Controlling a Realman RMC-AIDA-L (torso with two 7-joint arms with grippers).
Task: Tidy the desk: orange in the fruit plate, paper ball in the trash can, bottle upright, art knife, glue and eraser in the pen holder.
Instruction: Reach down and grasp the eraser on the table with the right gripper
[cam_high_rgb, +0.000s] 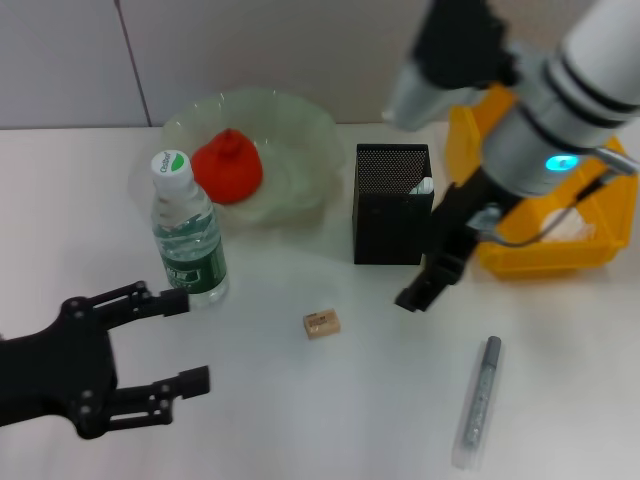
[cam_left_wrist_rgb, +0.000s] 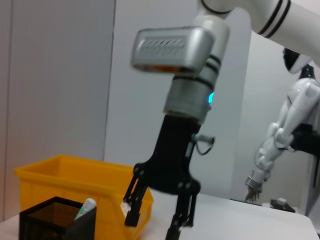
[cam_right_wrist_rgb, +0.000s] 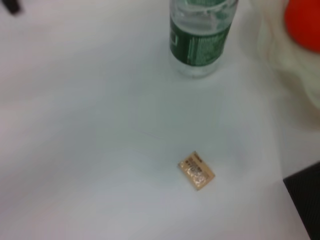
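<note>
The orange (cam_high_rgb: 228, 165) lies in the green glass fruit plate (cam_high_rgb: 300, 130). The bottle (cam_high_rgb: 188, 235) stands upright beside the plate. The black mesh pen holder (cam_high_rgb: 392, 203) holds the glue (cam_high_rgb: 425, 185). The tan eraser (cam_high_rgb: 322, 323) lies on the table in front of the holder. The grey art knife (cam_high_rgb: 479, 400) lies at the front right. A white paper ball (cam_high_rgb: 568, 226) sits in the yellow trash can (cam_high_rgb: 545, 255). My right gripper (cam_high_rgb: 425, 282) is open and empty, just right of the holder, above the table. My left gripper (cam_high_rgb: 185, 340) is open and empty, in front of the bottle.
The right wrist view shows the eraser (cam_right_wrist_rgb: 196, 170), the bottle's base (cam_right_wrist_rgb: 201, 35), the orange (cam_right_wrist_rgb: 304, 22) and a corner of the pen holder (cam_right_wrist_rgb: 306, 200). The left wrist view shows the right gripper (cam_left_wrist_rgb: 152, 227) by the yellow can (cam_left_wrist_rgb: 65, 175).
</note>
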